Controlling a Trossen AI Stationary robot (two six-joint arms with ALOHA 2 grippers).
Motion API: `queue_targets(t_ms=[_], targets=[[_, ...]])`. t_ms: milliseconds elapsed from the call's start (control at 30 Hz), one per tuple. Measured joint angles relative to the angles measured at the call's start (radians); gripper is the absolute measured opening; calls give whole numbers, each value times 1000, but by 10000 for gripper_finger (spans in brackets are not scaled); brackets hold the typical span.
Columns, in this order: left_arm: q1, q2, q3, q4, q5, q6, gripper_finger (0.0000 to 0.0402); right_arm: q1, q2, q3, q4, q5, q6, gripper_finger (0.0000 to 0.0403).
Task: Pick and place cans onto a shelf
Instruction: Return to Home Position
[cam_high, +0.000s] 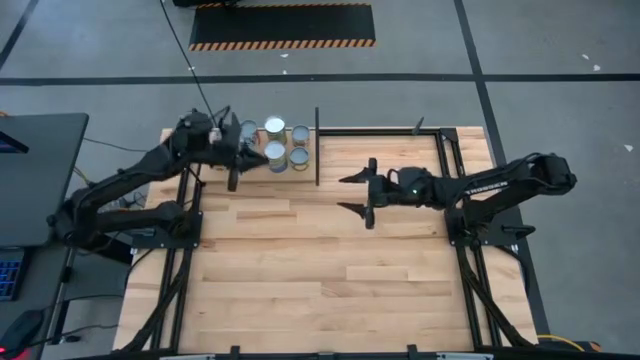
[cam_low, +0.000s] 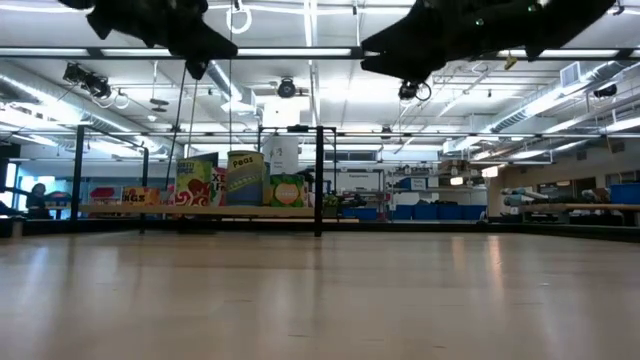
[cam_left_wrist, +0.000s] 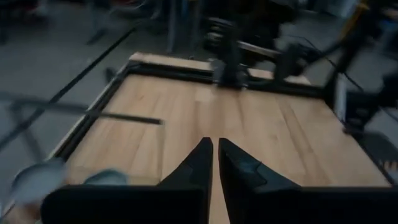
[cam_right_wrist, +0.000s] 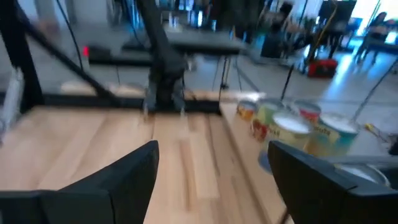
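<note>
Cans, small silver-topped metal cylinders, are standing clustered on the pale wood, black-framed shelf. The dark left gripper is hovering by the shelf, fingers together. The dark right gripper is hovering apart from the shelf over the plank bench, fingers apart.

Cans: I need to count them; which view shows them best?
High view: the cans show as separate round tops. Low view shows them side-on, overlapping; right wrist view catches some obliquely; left wrist view hardly any.

Warehouse-like lab: taped concrete floor, strip lights overhead.
</note>
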Motion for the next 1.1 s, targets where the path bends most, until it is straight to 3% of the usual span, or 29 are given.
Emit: queue_targets(t_ms=[133, 200, 367, 700, 833, 967, 1100], targets=[[-117, -18, -157, 211, 2, 57, 28, 47, 34, -126, 275, 19, 24, 309], [-166, -20, -235, 354, -16, 51, 28, 63, 36, -174, 330, 27, 37, 309], [-219, -20, -328, 504, -137, -51, 33, 60, -3, -193, 211, 20, 87, 309], [-239, -118, -338, 491, -142, 93, 29, 5, -252, -176, -131, 25, 53, 308], [-238, -217, -375, 513, -123, 154, 33, 21, -364, -253, -107, 33, 89, 307], [-240, -318, -505, 624, -82, 151, 33, 84, -425, -395, -4, 120, 155, 294], [-238, -363, -606, 678, -200, 78, 30, 131, -513, -444, -25, 208, 200, 265]])
